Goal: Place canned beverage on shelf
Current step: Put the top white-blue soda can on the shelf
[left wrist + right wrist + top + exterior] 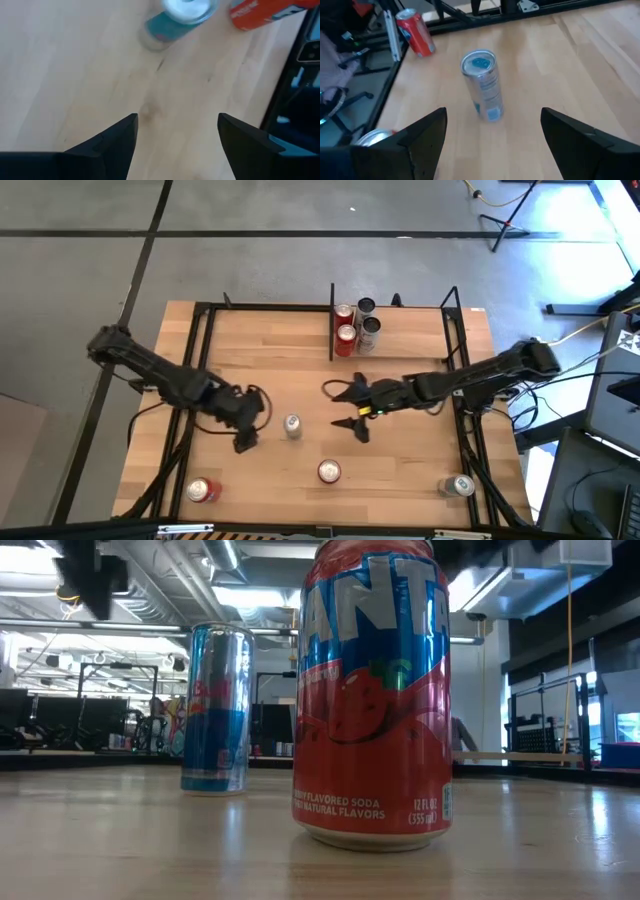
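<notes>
A slim silver-and-blue can (292,426) stands upright on the table's middle, between my two grippers; it also shows in the right wrist view (482,85) and the low view (215,705). My right gripper (338,406) is open to its right, fingers pointing at it, apart from it (493,114). My left gripper (245,438) is open and empty to its left (177,120). The shelf (410,330), a black-framed bay with a wooden floor at the far edge, holds several cans (356,322) beside its upright side panel (332,320).
A red Fanta can (328,471) stands near the front middle (370,690). Another red can (203,490) is at the near left, and a silver can (460,485) at the near right. Black frame rails (465,400) run along the table's sides.
</notes>
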Action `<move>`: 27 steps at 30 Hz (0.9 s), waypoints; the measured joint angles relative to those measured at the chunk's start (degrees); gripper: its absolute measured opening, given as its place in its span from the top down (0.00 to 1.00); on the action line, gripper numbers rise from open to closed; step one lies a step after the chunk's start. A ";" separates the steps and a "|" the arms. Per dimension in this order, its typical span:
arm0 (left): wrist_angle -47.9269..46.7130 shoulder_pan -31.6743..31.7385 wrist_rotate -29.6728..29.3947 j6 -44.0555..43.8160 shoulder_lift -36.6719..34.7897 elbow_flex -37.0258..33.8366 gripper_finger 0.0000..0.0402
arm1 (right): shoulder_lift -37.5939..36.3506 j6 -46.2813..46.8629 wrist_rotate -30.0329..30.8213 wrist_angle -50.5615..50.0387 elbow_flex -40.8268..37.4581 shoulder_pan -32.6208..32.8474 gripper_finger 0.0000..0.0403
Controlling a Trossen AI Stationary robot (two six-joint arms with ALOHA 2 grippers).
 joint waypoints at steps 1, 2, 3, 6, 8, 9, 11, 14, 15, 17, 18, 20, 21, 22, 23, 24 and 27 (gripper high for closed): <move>0.48 -0.97 -1.08 -0.97 -1.81 -1.51 0.36 | 1.83 -0.22 0.04 -0.26 1.92 0.00 0.23; 0.82 -2.10 -2.28 -1.87 -3.55 -2.75 0.36 | 3.76 -0.44 0.07 -0.31 4.05 0.00 0.23; 0.63 -3.33 -3.55 -2.98 -5.15 -3.77 0.36 | 5.86 -0.56 0.09 -0.41 6.38 0.00 0.23; 0.42 -6.09 -7.21 -4.17 -9.56 -5.63 0.37 | 12.19 -1.01 0.11 -3.18 14.34 0.00 0.23; 0.26 -7.16 -9.03 -4.25 -11.89 -6.37 0.37 | 16.47 -1.15 0.34 -5.99 19.97 0.00 0.23; 0.21 -7.55 -9.72 -4.30 -12.85 -6.53 0.37 | 18.76 -1.15 0.64 -7.57 22.71 0.00 0.23; 0.31 -7.85 -10.04 -4.25 -14.50 -6.55 0.37 | 22.82 -1.18 0.97 -9.55 28.01 0.00 0.23; 0.31 -8.09 -9.81 -3.26 -16.11 -6.55 0.37 | 27.93 -1.49 1.22 -12.07 34.12 0.00 0.23; 0.31 -8.09 -9.79 -2.89 -16.38 -6.55 0.37 | 29.35 -1.52 1.35 -12.69 35.55 0.00 0.23; 0.23 -8.12 -9.73 -2.04 -16.82 -6.57 0.37 | 31.54 -1.42 2.42 -13.71 37.80 0.00 0.23; 0.18 -8.12 -9.67 -1.53 -16.98 -6.62 0.37 | 32.38 -1.39 2.94 -14.16 38.29 0.00 0.23; 0.17 -8.12 -9.66 -1.08 -17.04 -6.62 0.37 | 33.72 -1.33 3.41 -14.05 39.02 0.00 0.23; 0.06 -8.12 -9.60 -0.67 -17.00 -6.62 0.37 | 34.01 -1.16 3.46 -14.17 39.02 0.00 0.23; 0.06 -8.12 -9.38 -0.20 -16.99 -6.62 0.37 | 34.29 -0.91 3.49 -14.16 39.02 0.00 0.23; 0.09 -8.12 -9.04 0.13 -16.99 -6.62 0.37 | 34.54 -0.49 3.54 -14.15 39.03 0.00 0.23; 0.07 -8.18 -8.58 0.23 -16.99 -6.62 0.37 | 34.65 -0.16 3.50 -14.20 39.04 0.00 0.23; -0.02 -8.32 -8.26 0.73 -16.99 -6.62 0.37 | 34.74 -0.06 3.00 -15.24 39.04 0.02 0.23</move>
